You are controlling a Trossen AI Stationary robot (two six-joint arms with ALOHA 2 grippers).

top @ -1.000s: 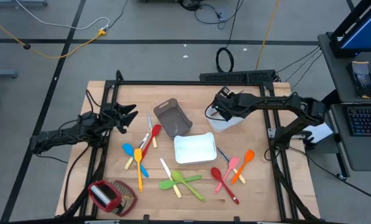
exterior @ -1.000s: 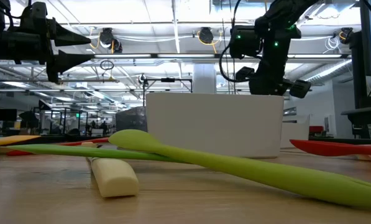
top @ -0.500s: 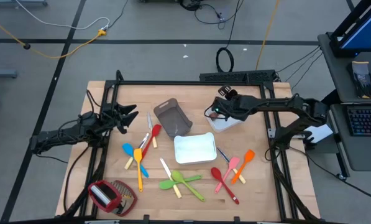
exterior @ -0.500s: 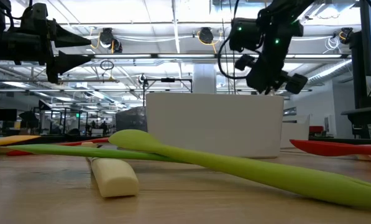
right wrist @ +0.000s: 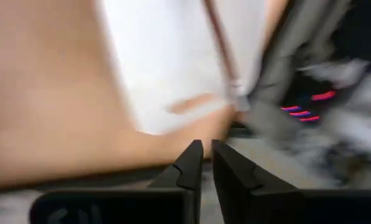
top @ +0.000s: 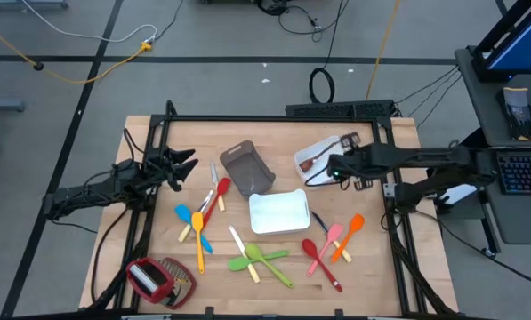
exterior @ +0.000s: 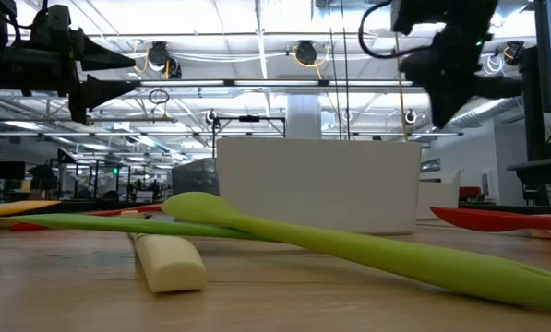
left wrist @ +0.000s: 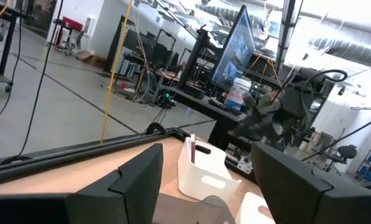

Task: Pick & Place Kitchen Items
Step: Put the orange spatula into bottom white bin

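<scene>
The right gripper is hovering just beside the small white tray at the far right of the counter, its fingers nearly touching and holding nothing; a brown spoon is lying in that tray. The left gripper is waiting wide apart and empty, well to the left of the central white tray, which is serving as the landmark. A grey-brown tray is sitting just behind it. Left of the landmark are lying a blue spoon, a yellow spoon, a red spoon and two pale-handled knives. In front of it, two green utensils are crossing another knife. To its right are resting a red spoon, a pink spatula and an orange spatula.
</scene>
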